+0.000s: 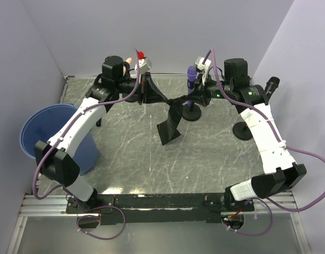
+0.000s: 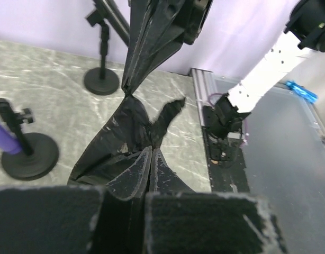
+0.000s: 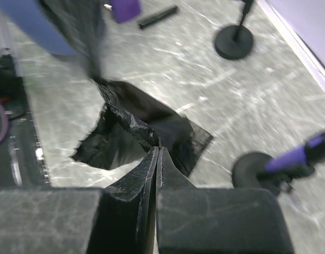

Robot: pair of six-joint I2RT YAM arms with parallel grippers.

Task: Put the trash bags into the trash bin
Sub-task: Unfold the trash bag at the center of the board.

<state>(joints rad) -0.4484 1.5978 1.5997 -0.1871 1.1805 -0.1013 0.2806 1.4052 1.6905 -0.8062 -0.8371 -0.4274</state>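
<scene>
Pinching the limp, thin black plastic trash bag (image 1: 170, 129) with left pincer (image 1: 147, 90) and right pincer (image 1: 197, 98) both clamped shut, I held it hanging over the grey marbled surface (image 1: 131, 159). Light and slippery, it seemed best gripped by bunched film. The round blue plastic bin (image 1: 88, 151) stood well to the left.

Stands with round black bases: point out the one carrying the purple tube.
The stand nearer the table middle; a purple tube is held above its base. The other stand, further right, shows no purple.
</scene>
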